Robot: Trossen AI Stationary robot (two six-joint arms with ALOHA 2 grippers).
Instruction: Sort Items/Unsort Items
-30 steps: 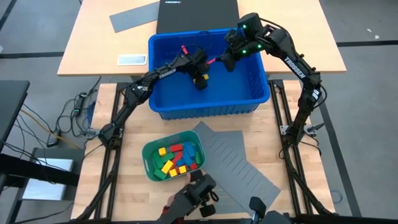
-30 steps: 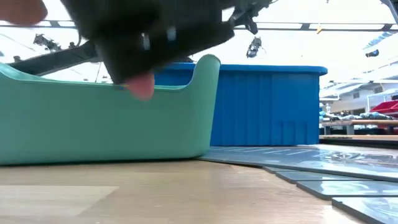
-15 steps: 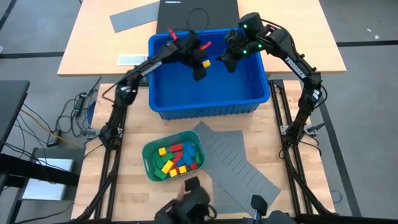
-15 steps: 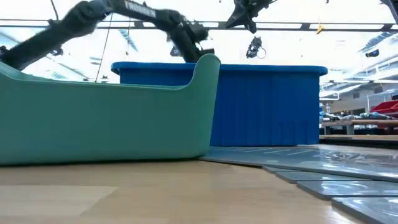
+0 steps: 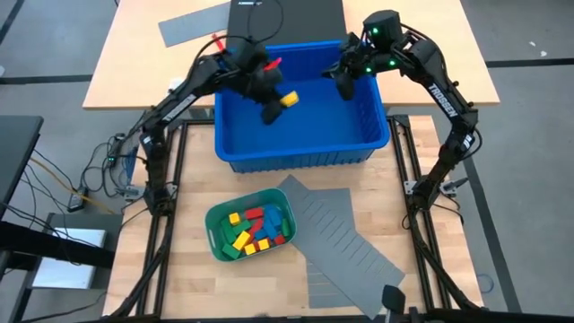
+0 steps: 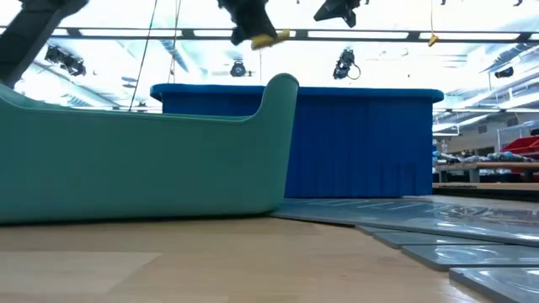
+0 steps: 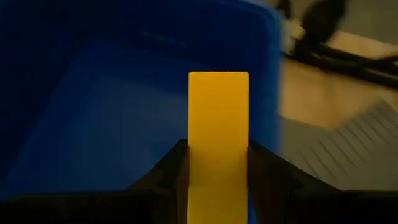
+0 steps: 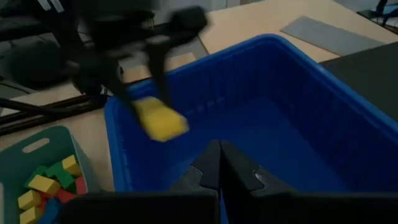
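The left gripper (image 7: 217, 165) has its fingers (image 7: 166, 174) clamped on a yellow block (image 7: 217, 118), held in the air above the blue bin (image 5: 300, 154) that sits at the worktop's far edge. The right gripper (image 8: 219, 163), fingers pressed together with nothing between them, hangs over the bin's far right corner. Nearer the front edge, a green tray (image 5: 215, 235) holds the other blocks (image 5: 253, 229) in red, yellow, green and blue. A grey slotted sheet (image 5: 345, 242) lies just beside the tray, on its right.
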